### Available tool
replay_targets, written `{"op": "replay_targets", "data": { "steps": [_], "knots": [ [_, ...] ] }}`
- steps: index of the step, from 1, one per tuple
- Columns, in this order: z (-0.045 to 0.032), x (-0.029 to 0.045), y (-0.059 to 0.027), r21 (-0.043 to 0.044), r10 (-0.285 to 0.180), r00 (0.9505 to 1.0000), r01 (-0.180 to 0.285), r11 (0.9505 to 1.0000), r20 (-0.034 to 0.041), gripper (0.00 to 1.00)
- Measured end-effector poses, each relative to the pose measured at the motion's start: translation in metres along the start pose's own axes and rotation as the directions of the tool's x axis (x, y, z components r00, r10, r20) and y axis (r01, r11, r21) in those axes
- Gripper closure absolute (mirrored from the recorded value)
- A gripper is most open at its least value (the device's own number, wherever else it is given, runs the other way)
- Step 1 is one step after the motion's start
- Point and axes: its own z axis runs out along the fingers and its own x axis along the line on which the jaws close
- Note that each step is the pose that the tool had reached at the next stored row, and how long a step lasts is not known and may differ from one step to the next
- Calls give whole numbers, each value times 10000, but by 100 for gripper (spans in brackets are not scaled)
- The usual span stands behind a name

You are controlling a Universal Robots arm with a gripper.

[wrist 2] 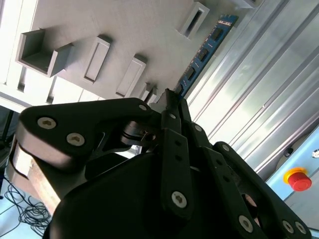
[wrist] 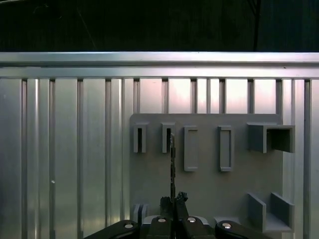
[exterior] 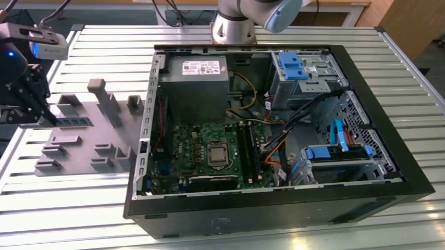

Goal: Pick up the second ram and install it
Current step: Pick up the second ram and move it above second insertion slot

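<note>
While the second ram [wrist: 172, 154] hangs on edge above the grey tray [wrist: 209, 189], my claw [wrist: 173, 200] is pinched almost shut on its near end; held so off-centre, it could twist or slip free.

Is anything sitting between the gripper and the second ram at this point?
Nothing visible does. In the second wrist view, the gripper is closed on one end of the second ram, which hangs above the grey tray.

We found upright posts [exterior: 97, 89] crowding the second ram [exterior: 74, 121] at the hand [exterior: 52, 121]; the case wall [exterior: 149, 120] barred the sideways route, though the case lay open on top.
</note>
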Motion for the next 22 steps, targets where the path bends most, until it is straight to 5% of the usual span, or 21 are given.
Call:
{"op": "replay_targets", "data": {
  "steps": [22],
  "knots": [
    [-251, -1, -5, 0, 57, 10000, -57, 10000, -4, 86]
  ]
}}
